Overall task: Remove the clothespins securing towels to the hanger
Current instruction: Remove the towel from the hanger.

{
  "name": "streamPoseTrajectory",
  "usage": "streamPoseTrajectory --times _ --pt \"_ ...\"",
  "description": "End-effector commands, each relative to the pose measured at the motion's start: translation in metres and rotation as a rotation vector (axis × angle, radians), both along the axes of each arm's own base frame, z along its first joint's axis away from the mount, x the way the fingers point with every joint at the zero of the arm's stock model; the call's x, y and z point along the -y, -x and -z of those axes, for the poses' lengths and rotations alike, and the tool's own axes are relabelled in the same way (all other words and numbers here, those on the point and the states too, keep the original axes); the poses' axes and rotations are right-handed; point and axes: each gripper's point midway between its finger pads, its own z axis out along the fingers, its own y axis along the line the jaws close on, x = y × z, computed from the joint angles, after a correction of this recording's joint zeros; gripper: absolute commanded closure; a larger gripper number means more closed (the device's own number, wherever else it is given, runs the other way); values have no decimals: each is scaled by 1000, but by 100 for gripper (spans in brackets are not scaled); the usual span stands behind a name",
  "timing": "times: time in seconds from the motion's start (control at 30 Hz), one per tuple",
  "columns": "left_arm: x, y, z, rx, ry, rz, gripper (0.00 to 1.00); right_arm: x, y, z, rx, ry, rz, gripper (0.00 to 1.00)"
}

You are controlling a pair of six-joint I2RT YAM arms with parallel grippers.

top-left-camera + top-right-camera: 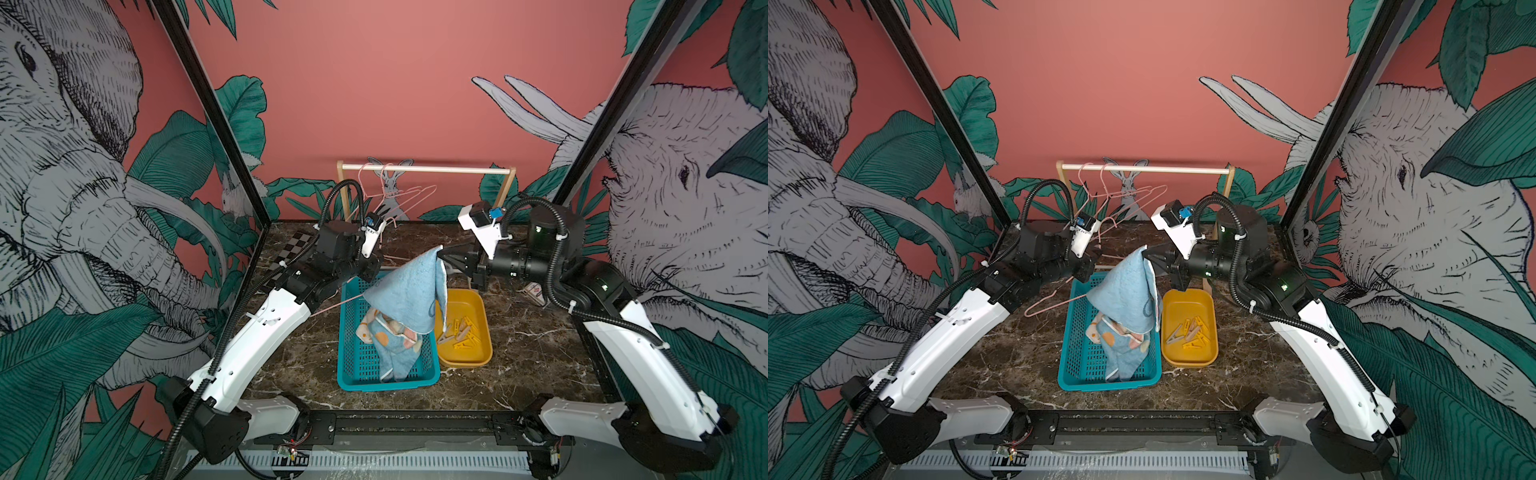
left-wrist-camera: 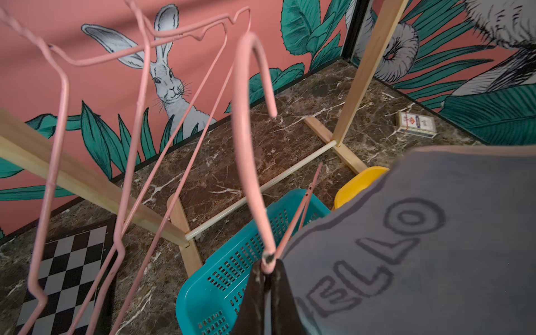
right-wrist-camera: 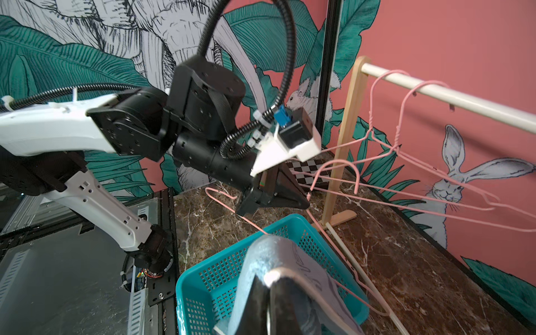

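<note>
Where the towel [image 1: 409, 291] drapes its hanger [image 2: 242, 174], it screens the basket [image 1: 386, 384].

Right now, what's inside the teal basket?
In the teal basket lie a crumpled light blue spotted towel and a white-and-orange towel. A blue towel hanging above hides part of the basket, and whatever lies under the heap is covered.
</note>
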Motion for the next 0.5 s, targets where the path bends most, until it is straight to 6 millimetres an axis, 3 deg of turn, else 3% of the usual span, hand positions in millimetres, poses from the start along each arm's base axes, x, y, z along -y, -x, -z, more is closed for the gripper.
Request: streamPoseTrajectory --times 0.0,0.13,0.3,0.47 --pt "-9 -12 -1 44 -7 -64 100 1 10 -24 66 -20 -21 100" --pt "-12 -18 14 31 -40 -88 100 -4 12 -33 72 -33 -35 100" --pt "-18 -23 18 36 -54 -121 100 -11 18 -41 74 -49 -68 100" --pt "-26 -25 11 55 -40 -147 100 -18 23 -30 57 -48 -90 100"
